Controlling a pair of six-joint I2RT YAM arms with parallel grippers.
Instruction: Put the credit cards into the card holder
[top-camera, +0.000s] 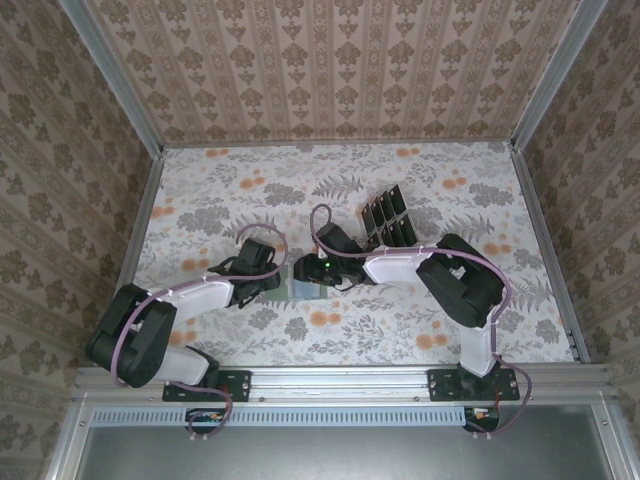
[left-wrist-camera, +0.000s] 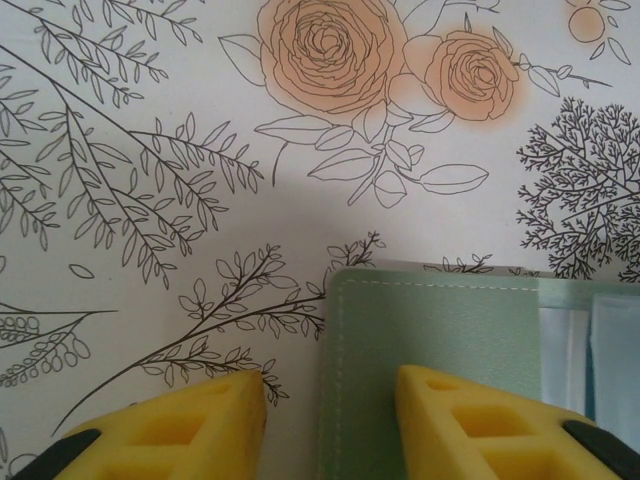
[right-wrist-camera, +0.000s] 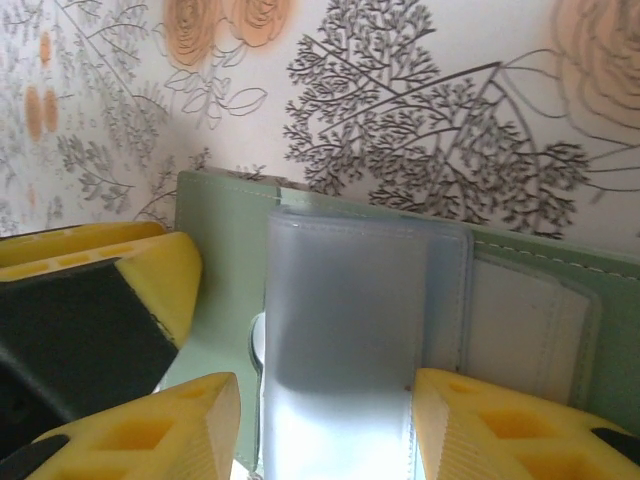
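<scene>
Right gripper (right-wrist-camera: 325, 400), spread astride the pocket (right-wrist-camera: 340, 300) of the holder (right-wrist-camera: 225, 260) near the table's (top-camera: 200, 200) middle, could drag it askew, since left gripper (left-wrist-camera: 330, 385), fingers slightly apart, only pins one side; cards (top-camera: 385, 215) lie toward the far edge.

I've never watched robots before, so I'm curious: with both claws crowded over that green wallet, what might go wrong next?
The left gripper seems to press just one finger on the card holder near its edge, not clamp it, so it might slide.
The open right gripper straddles the clear pocket right beside that finger; they could bump.
The credit cards sit farther back on the table, thin and probably hard to grasp.
</scene>
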